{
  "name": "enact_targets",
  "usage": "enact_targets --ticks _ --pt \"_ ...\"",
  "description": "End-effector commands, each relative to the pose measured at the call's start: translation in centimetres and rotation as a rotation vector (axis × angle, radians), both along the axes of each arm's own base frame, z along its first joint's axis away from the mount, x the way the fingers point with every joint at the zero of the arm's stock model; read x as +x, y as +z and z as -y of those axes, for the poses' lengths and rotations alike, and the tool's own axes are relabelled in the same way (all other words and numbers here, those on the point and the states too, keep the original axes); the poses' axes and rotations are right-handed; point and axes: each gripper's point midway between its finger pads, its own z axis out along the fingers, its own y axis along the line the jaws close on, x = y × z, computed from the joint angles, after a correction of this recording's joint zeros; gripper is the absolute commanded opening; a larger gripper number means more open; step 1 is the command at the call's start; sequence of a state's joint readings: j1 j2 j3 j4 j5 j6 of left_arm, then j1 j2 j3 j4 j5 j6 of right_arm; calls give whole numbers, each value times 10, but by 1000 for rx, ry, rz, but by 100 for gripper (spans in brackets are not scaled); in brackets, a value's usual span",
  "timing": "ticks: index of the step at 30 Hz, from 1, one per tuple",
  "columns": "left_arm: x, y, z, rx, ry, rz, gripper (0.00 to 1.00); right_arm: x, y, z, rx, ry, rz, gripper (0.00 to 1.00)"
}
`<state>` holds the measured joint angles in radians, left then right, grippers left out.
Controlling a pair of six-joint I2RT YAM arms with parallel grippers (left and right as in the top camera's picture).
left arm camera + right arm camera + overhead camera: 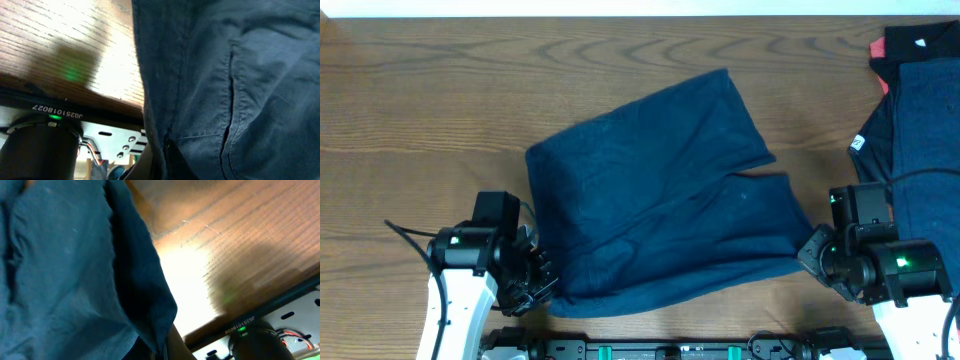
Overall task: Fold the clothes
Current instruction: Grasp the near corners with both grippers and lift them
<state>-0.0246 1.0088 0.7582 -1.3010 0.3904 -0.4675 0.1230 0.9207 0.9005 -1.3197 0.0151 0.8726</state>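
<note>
Nearest, the left gripper [535, 285] is clenched on the near-left corner of the navy trousers [665, 190], and the right gripper [812, 250] on the near-right corner, both close to the near edge of the table [420, 110]. The trousers lie folded at the middle, their far edge slanted. The wood at the left is open; other clothes [920, 110] fill the far-right corner.

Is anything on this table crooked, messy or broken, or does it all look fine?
Only mildly. The dark navy-blue cloth trousers lie slanted across the brown wooden table. Their right edge is stepped, with the nearer leg end sticking out past the farther one, so they look unevenly laid. Nothing looks spilled or torn.
</note>
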Motion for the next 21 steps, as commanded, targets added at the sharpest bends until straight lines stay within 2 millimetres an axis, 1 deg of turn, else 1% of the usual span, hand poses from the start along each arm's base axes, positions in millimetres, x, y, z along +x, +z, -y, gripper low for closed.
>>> enact_targets --ticks 1,3,6,9,11,13,18,21 --pt "12 11 -2 9 -28 101 6 19 18 4 -42 32 101 1" --pt "24 14 -1 8 -27 167 6 32 24 -2 -19 53 158 2" --pt "49 18 -1 7 -24 271 6 60 36 -19 54 106 272 1" --pt "77 23 -1 10 -22 379 6 88 48 -32 110 131 377 1" --pt "95 27 0 10 -22 449 6 103 52 -37 134 142 416 1" --pt "112 32 -1 16 -19 519 6 116 48 -40 138 144 423 2" --pt "148 45 -8 61 -6 665 6 143 30 -44 138 145 402 2" --pt "164 53 -10 76 2 732 6 163 23 -52 147 160 424 1"
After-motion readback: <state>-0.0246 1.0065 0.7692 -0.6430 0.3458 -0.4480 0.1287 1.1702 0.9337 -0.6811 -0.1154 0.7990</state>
